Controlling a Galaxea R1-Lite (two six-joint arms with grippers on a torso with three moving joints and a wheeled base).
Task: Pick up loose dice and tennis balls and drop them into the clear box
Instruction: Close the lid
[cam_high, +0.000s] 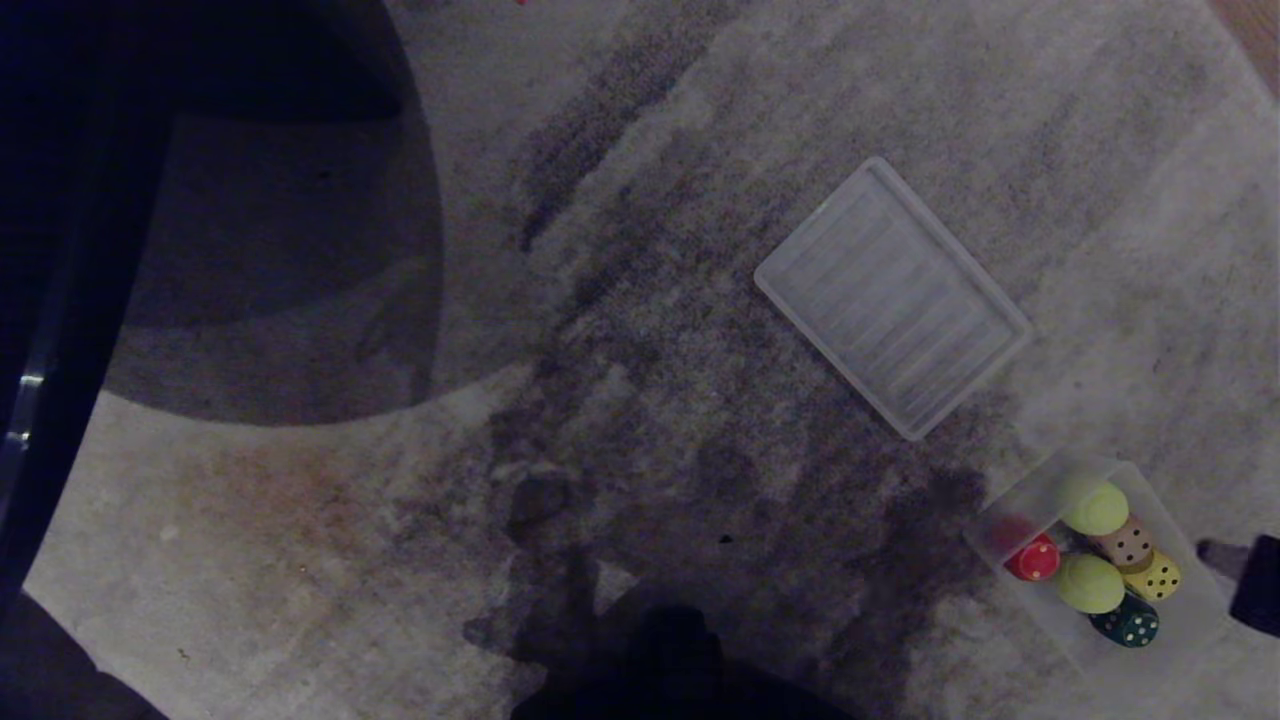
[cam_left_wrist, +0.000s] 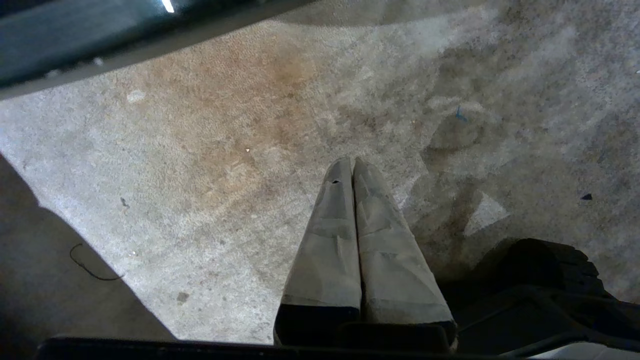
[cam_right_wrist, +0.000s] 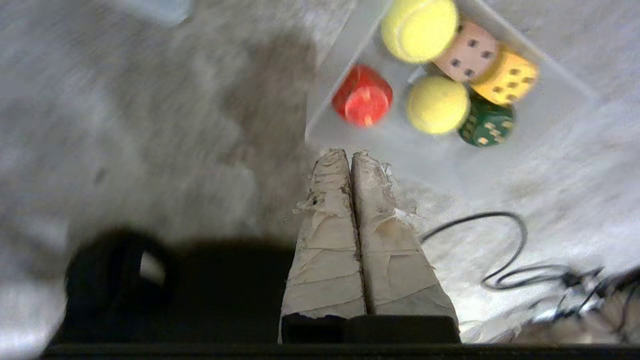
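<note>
Right tool (cam_right_wrist: 351, 156), shut and empty, hovers beside clear box (cam_right_wrist: 320, 100) rim.

Fuzzy tennis balls (cam_right_wrist: 419, 29) in the clear plastic box (cam_right_wrist: 560, 82), ribbed translucent lid (cam_high: 892, 296), matt mottled carpet (cam_high: 640, 480).

No writing, labels, brands or numerals can be read anywhere. The only markings are pips: dark ones on the beige die (cam_right_wrist: 468, 51) and the yellow die (cam_right_wrist: 506, 76), at the frame's upper right.
</note>
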